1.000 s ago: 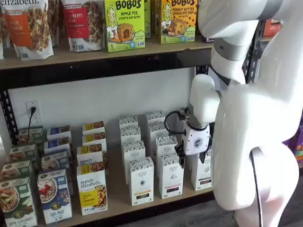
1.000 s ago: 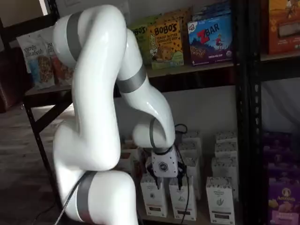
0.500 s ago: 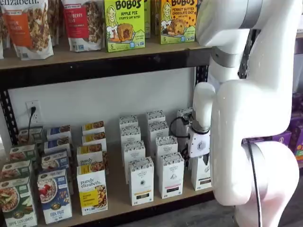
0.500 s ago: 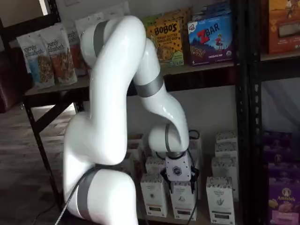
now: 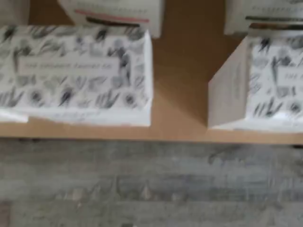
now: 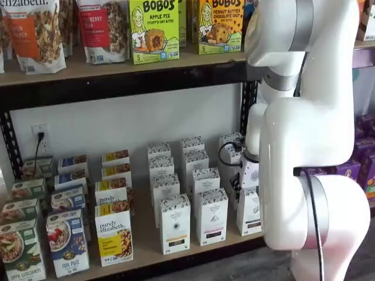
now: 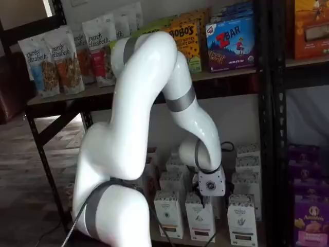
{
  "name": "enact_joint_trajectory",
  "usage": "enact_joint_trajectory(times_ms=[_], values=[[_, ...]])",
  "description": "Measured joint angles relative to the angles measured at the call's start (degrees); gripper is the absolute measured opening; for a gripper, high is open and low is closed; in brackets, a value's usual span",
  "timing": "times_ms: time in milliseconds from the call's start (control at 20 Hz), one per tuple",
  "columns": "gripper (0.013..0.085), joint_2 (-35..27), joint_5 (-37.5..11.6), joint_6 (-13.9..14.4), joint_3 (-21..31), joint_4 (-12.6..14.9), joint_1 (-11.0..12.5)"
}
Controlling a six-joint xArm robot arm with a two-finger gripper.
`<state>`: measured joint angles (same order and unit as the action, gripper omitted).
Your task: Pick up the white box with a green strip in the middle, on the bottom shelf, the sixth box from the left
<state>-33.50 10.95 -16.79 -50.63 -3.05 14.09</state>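
White cartons with black-speckled top bands fill the wrist view, and the whole view is blurred. Two such tops point(image 5: 78, 71) point(image 5: 272, 80) sit near the front edge of the bottom shelf point(image 5: 180, 94), well apart, with bare wood between them. I cannot tell which of them is the target. Print on both tops is unreadable. Grey floor planks point(image 5: 142, 189) lie beyond the shelf edge.

1. Hidden items. In a shelf view my arm point(image 6: 310, 146) covers the right end of the rack. The white box point(image 6: 251, 213) stands in the front row of the bottom shelf point(image 6: 146, 240), just right of two like cartons point(image 6: 174, 225) point(image 6: 211, 216). Its right edge is cut off by my arm. Its low front strip is too small to judge for colour.

2. Jaws. The white housing point(image 7: 211, 184) shows in both shelf views. The black fingers below it are dark against dark gaps and hard to make out. A cable point(image 6: 225, 153) loops beside the housing. My jaws stand spread wide, with no box between them.

3. Arm pose. My upper link rises past the upper shelf point(image 6: 117, 64). The elbow folds downward. The wrist points down, placing the housing point(image 6: 249, 172) above the gap left of the white box and apart from it.
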Motion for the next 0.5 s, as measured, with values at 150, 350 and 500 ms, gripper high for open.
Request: enact_joint_trajectory(times_ms=[150, 350, 500], values=[[0.0850, -2.02, 0.87, 0.88, -2.81, 1.74, 0.85], [0.0850, -4.58, 0.72, -0.90, -5.96, 0.52, 1.44], [0.0850, -5.31, -0.09, -1.70, -6.72, -0.10, 1.63]])
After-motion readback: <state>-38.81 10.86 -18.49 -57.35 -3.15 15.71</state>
